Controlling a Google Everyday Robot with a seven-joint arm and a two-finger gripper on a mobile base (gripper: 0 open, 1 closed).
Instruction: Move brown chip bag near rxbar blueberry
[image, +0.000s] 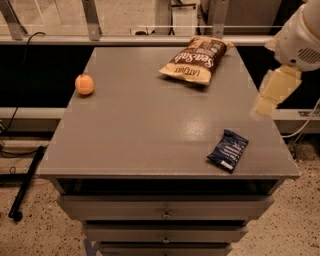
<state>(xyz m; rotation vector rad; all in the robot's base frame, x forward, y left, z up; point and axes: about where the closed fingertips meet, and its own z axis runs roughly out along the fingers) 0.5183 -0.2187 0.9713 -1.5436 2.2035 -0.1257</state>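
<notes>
The brown chip bag (196, 61), dark brown and cream with white "Sea Salt" lettering, lies at the far right of the grey table top (140, 125). The rxbar blueberry (228, 150), a small flat navy wrapper, lies near the front right corner, well apart from the bag. My gripper (261, 107) hangs over the table's right edge. It is between the bag and the bar in depth, above the surface, and touches nothing.
An orange ball-like fruit (84, 84) sits near the table's left edge. Drawers (165, 212) are under the top. A black rod (27, 182) lies on the floor at the left. A metal rail (150, 40) runs behind the table.
</notes>
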